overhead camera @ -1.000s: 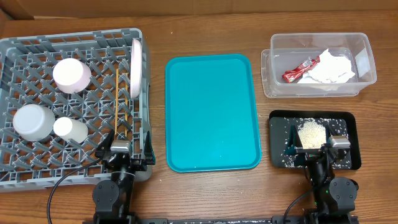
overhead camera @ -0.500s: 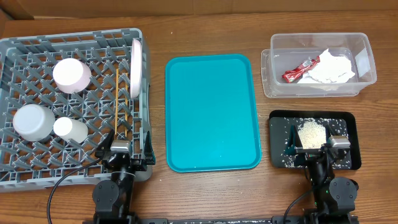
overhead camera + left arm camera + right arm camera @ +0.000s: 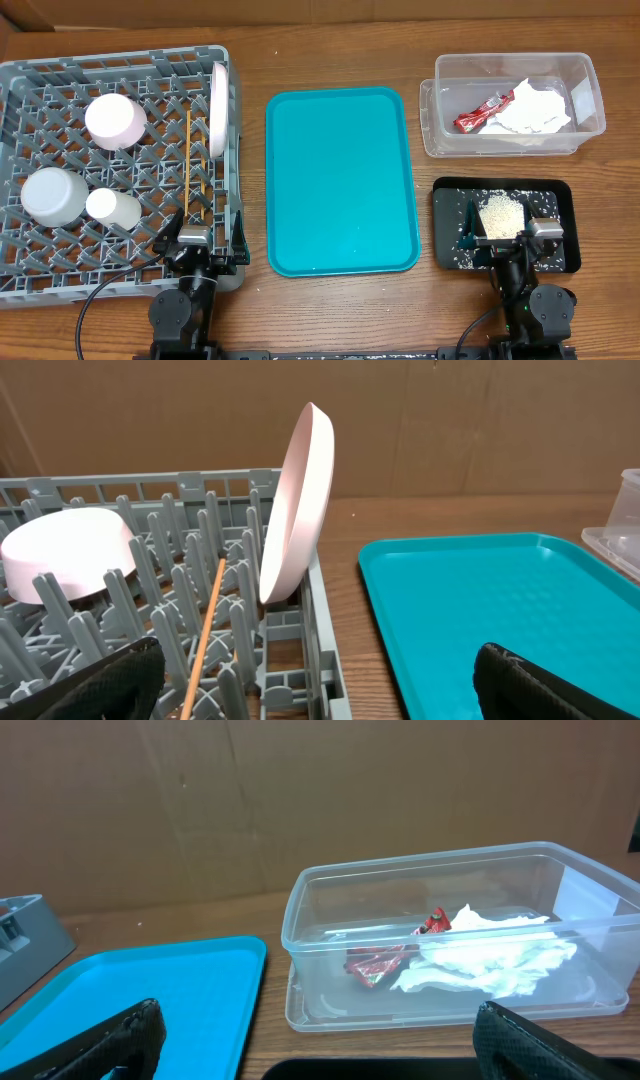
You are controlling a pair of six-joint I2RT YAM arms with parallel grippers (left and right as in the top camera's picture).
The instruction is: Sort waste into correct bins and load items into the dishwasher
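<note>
The grey dish rack (image 3: 60, 75) at the left holds a white plate (image 3: 218, 108) on edge, a pale bowl (image 3: 116, 121), a white bowl (image 3: 54, 195), a cup (image 3: 112, 206) and wooden chopsticks (image 3: 196, 165). The plate (image 3: 298, 505) and chopsticks (image 3: 205, 625) also show in the left wrist view. The clear tub (image 3: 515, 145) holds the red wrapper (image 3: 484, 111) and white napkin (image 3: 534, 112); both show in the right wrist view (image 3: 380, 960). The black tray (image 3: 560, 200) holds white rice (image 3: 500, 215). My left gripper (image 3: 205, 238) is open over the rack's front corner. My right gripper (image 3: 505, 232) is open over the black tray.
A large teal serving tray (image 3: 340, 180) lies bare in the middle of the wooden table, between the rack and the two bins. A brown cardboard wall stands behind the table.
</note>
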